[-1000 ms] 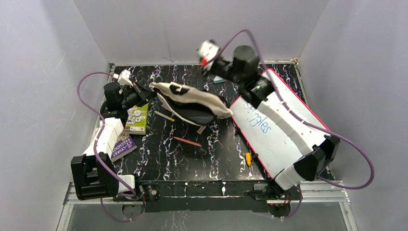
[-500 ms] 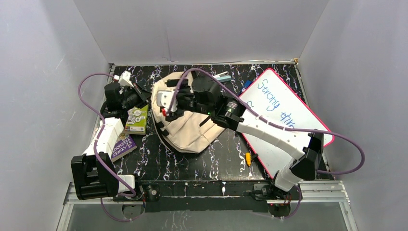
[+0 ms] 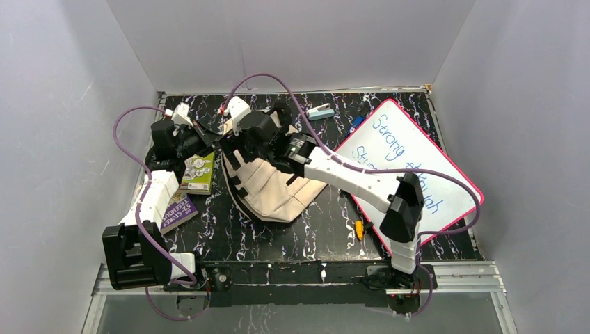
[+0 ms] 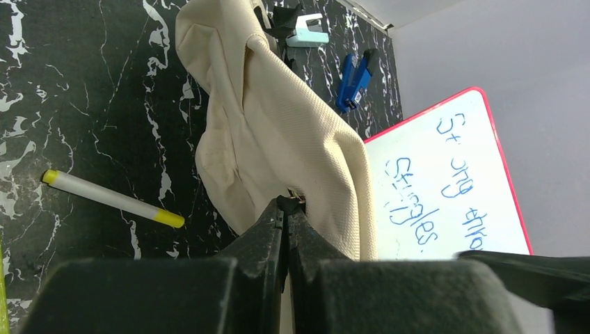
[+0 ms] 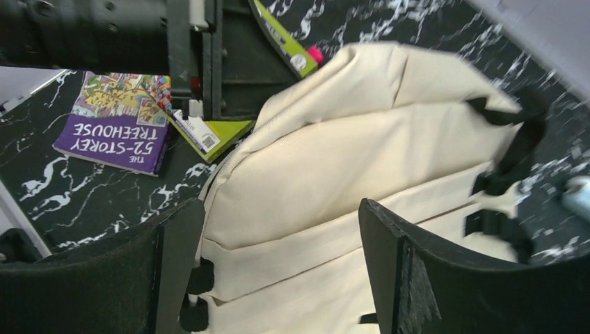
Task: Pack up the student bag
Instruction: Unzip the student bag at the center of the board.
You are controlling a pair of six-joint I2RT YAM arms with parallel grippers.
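The student bag (image 3: 271,189), beige with black straps, is in the middle of the table, strap side up, its left edge held up by my left gripper. It also fills the right wrist view, where the bag (image 5: 334,174) shows its straps. My left gripper (image 3: 211,141) is at the bag's left edge. In the left wrist view this gripper (image 4: 289,203) is shut on a small black tab at the edge of the bag (image 4: 278,118). My right gripper (image 3: 240,142) hovers over the bag's back left part. Its jaws (image 5: 278,257) stand open, wide, with only bag fabric below them.
A pink-framed whiteboard (image 3: 417,160) lies to the right of the bag. A purple book (image 3: 177,212) and a green box (image 3: 198,170) lie on the left by the left arm. A white marker (image 4: 111,198), two staplers (image 4: 306,31) (image 4: 355,73) and a small yellow tool (image 3: 359,228) lie around.
The right arm swung from the table's back down over the bag and on to its left end, jaws widening. The bag went from stretched out with its mouth open to hanging strap side up from the left gripper. The left arm stayed still.
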